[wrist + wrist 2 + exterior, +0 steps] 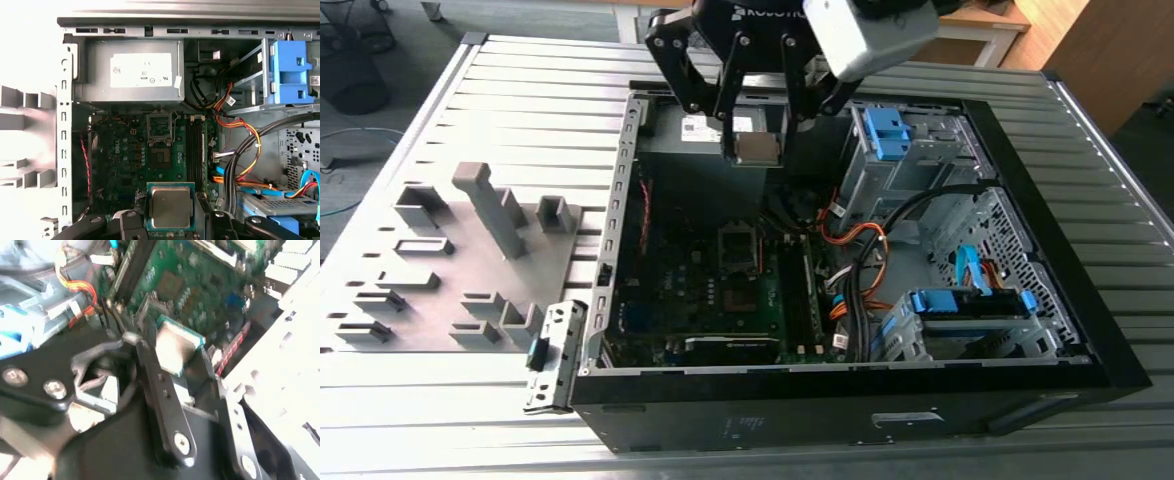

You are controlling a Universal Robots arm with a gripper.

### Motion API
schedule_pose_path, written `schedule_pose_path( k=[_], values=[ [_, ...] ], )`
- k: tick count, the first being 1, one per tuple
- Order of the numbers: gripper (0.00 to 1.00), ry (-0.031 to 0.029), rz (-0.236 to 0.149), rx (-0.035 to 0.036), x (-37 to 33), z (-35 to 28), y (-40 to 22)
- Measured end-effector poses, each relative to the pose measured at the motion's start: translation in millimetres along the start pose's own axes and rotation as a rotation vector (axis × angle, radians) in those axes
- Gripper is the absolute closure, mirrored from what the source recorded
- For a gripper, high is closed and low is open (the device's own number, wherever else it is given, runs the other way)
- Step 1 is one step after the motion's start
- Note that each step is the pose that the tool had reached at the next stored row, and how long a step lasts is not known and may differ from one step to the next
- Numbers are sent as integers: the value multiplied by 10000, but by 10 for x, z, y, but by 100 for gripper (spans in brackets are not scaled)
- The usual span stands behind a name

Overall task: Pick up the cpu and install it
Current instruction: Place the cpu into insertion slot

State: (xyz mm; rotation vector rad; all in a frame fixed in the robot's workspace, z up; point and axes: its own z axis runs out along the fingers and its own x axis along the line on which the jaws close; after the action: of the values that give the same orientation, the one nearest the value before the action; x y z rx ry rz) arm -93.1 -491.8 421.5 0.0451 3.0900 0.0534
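Black metal claw (757,140) clamped on the cpu (170,206): flat square, dull silver lid, green rim; dark green motherboard (125,165) lies beneath the claw.

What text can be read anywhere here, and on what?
Print on the power supply label: too small to read.
White lettering on the tool body: cut off at the edge, not readable whole.
Top of the cpu, gripped in the tool: no legible marking.
Sticker on the case: too small to read.
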Motion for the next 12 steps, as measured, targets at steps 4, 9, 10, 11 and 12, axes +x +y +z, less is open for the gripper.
schedule_pose_path(
  k=[4,9,10,11,12],
  values=[
    [53,1,-1,24,1,27,-1],
    [53,0,-1,39,2,27,-1],
    [53,0,-2,50,2,27,-1],
    [53,0,-2,51,1,27,-1],
    [53,-1,-2,52,2,27,-1]
  ],
)
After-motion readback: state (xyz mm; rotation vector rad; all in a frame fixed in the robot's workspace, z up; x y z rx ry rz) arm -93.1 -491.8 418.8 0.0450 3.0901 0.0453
